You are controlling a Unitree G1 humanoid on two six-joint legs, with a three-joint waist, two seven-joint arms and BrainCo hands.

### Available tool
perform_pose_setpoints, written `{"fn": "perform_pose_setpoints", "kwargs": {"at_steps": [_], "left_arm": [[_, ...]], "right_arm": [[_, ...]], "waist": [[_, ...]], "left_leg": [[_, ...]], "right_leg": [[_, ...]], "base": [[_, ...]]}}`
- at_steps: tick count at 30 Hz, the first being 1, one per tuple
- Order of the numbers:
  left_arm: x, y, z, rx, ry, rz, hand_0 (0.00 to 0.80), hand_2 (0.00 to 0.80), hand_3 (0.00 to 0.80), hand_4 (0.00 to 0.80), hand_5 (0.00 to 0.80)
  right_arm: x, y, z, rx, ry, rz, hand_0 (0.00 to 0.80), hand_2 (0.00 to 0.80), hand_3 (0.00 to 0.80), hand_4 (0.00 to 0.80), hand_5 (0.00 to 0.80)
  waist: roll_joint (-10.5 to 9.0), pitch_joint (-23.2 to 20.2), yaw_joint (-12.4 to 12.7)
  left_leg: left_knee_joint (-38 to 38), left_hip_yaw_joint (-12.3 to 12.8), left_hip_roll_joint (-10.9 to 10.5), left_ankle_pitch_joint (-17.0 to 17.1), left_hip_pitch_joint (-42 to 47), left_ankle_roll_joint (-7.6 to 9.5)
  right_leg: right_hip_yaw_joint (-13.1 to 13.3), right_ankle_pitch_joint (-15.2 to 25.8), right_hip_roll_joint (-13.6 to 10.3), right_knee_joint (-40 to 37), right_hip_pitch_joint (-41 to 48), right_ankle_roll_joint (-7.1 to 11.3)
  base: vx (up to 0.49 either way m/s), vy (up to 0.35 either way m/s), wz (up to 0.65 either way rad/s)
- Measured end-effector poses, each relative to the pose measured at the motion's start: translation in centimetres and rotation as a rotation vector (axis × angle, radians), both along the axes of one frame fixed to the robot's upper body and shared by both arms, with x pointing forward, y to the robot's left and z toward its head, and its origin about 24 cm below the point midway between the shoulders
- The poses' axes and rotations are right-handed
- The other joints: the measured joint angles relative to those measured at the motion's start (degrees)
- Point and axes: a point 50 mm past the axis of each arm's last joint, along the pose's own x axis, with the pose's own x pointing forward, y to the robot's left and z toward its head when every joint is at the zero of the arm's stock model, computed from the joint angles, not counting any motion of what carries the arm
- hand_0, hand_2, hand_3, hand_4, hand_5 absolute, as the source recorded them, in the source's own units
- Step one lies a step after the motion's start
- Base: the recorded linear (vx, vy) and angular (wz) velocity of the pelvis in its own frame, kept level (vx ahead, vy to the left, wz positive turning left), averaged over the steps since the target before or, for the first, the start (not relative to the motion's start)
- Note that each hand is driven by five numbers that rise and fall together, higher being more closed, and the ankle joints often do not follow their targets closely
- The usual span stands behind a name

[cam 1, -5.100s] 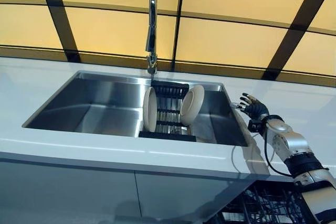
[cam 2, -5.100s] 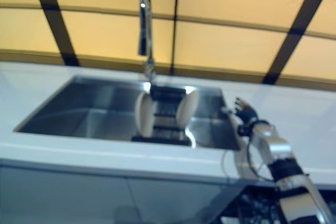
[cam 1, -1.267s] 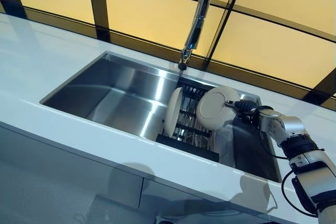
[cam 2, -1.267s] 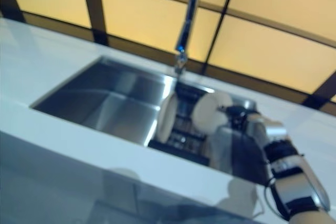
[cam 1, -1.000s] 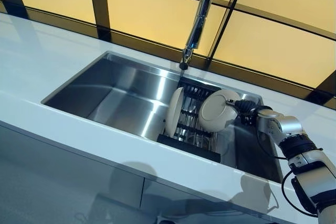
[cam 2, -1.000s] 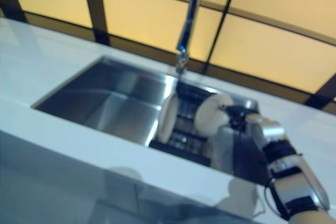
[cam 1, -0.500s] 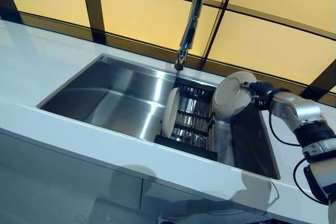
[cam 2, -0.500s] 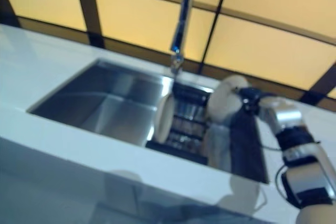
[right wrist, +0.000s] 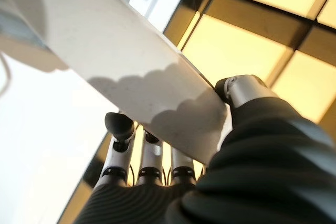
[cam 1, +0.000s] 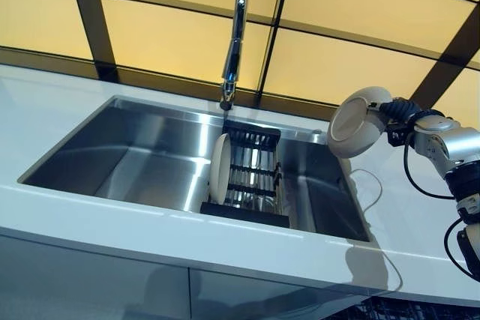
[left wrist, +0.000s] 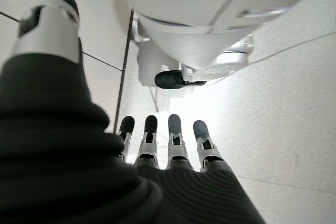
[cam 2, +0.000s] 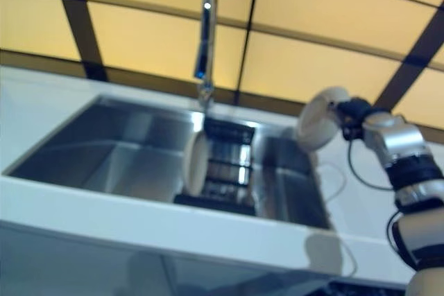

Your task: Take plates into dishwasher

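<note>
The right hand [cam 1: 399, 115] pinches the rim of a round cream ceramic plate [cam 1: 355, 121], held in the air above the white countertop [cam 1: 60, 121] at about three o'clock from the stainless steel sink [cam 1: 150, 148]. A second cream plate [cam 1: 220, 168] stands upright in the black dish rack [cam 1: 251, 177]. The step in hand looks like carrying; next, the plate probably must go down toward the dishwasher rack [cam 1: 420, 309] at five o'clock. The left hand [left wrist: 168, 145] hangs with fingers relaxed, holding nothing.
</note>
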Motion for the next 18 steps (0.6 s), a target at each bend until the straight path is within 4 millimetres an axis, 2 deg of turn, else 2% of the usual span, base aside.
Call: {"fn": "perform_pose_setpoints", "kwargs": {"at_steps": [4, 7, 9, 11, 18], "left_arm": [[-0.2, -0.2, -0.1, -0.006, 0.016, 0.003, 0.0, 0.0, 0.0, 0.0, 0.0], [-0.4, -0.2, -0.1, -0.007, 0.027, 0.005, 0.0, 0.0, 0.0, 0.0, 0.0], [-0.7, -0.2, -0.2, -0.007, 0.038, 0.008, 0.0, 0.0, 0.0, 0.0, 0.0], [-0.4, -0.2, -0.1, -0.008, 0.033, 0.005, 0.0, 0.0, 0.0, 0.0, 0.0], [-0.5, -0.3, -0.2, -0.012, 0.044, 0.0, 0.0, 0.0, 0.0, 0.0, 0.0]], "right_arm": [[-0.8, -1.7, 0.9, -0.065, -0.006, -0.056, 0.8, 0.8, 0.8, 0.8, 0.8], [-1.8, -3.6, 1.7, -0.194, 0.016, -0.111, 0.8, 0.8, 0.8, 0.8, 0.8], [-2.0, -3.9, 1.8, -0.234, 0.028, -0.118, 0.8, 0.8, 0.8, 0.8, 0.8], [-2.4, -4.6, 2.1, -0.268, 0.04, -0.126, 0.8, 0.8, 0.8, 0.8, 0.8], [-4.1, -6.7, 3.3, -0.382, 0.065, -0.14, 0.8, 0.8, 0.8, 0.8, 0.8]], "waist": [[0.02, -1.2, -0.4], [0.03, -2.1, -1.5], [0.05, -2.4, -1.6], [0.0, -2.7, -2.9], [0.4, -3.5, -3.2]], "left_leg": [[0.0, 0.8, 0.1, -0.1, -0.1, 0.01], [0.0, 1.6, 0.1, -0.2, 0.0, -0.04], [0.0, 2.0, 0.2, -0.2, 0.1, -0.09], [0.0, 2.3, 0.2, -0.2, 0.1, -0.09], [0.0, 3.8, 0.6, -0.3, 0.1, -0.42]], "right_leg": [[1.0, 0.2, 0.1, 0.0, -0.7, 0.12], [1.8, 0.3, 0.2, 0.0, -0.9, 0.25], [2.2, 0.3, 0.2, -0.1, -0.9, 0.33], [2.4, 0.4, 0.3, -0.3, -1.1, 0.48], [4.0, 0.6, 0.9, -0.6, -1.7, 0.56]], "base": [[-0.003, 0.0, -0.15], [0.004, -0.004, -0.12], [0.009, -0.027, -0.12], [0.015, -0.043, -0.08], [-0.001, -0.037, -0.12]]}}
